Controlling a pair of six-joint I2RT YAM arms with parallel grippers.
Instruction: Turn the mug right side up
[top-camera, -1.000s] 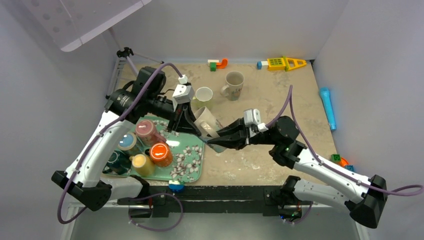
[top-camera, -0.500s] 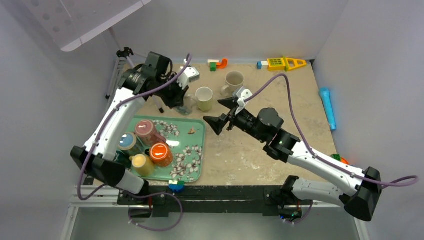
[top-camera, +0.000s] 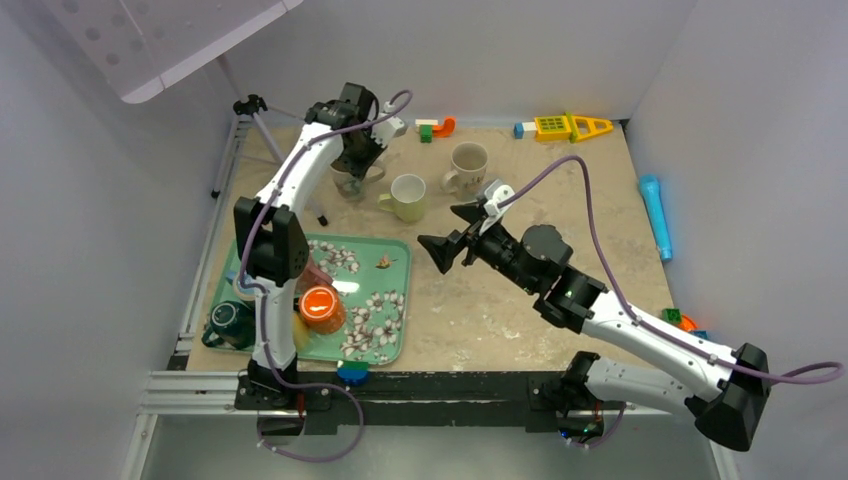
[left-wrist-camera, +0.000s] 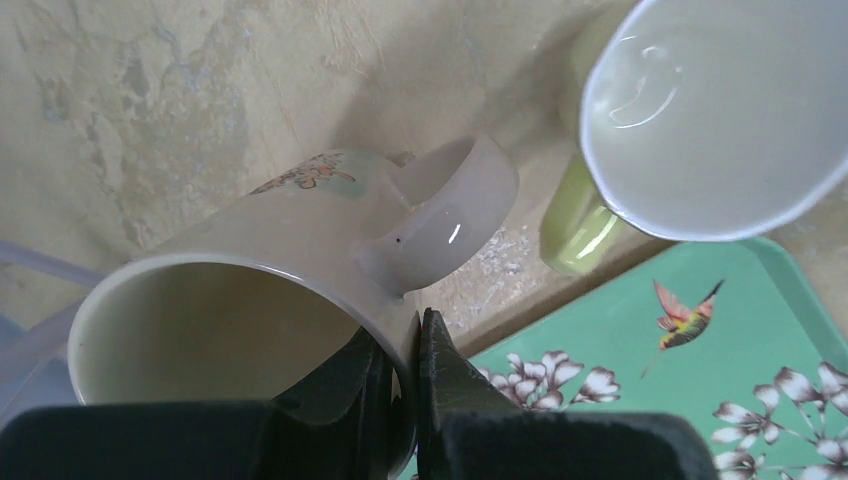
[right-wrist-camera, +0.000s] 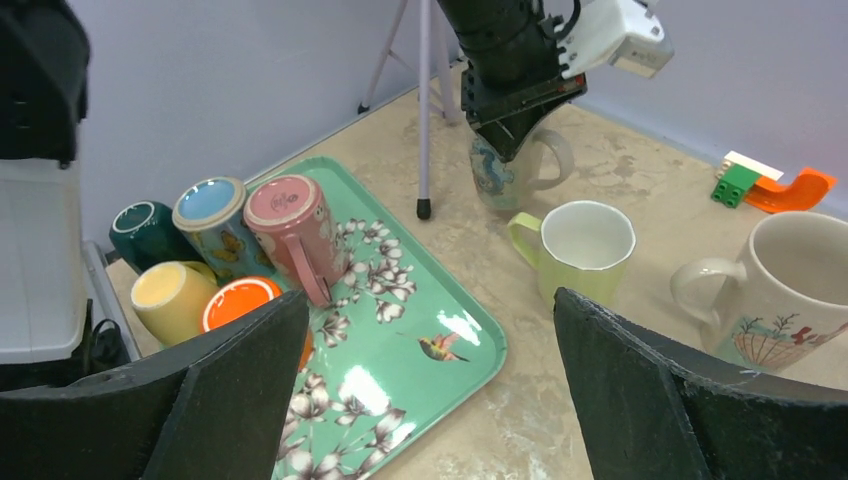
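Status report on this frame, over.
Left gripper shut on mug rim. Mug mouth-up, about upright. Right gripper open, empty. Green mug and tripod leg close beside.

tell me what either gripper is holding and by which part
Left gripper pinches the cream floral mug by its rim, beside the handle; right gripper is open, empty.

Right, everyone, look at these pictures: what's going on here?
The left gripper pinches the rim of a cream floral mug at the back left of the table, one finger inside and one outside. The mug's mouth faces up, so it looks right side up, beside a light green mug. Whether it rests on the table I cannot tell. The right gripper hangs open and empty over the middle. Other mugs sit on the floral tray.
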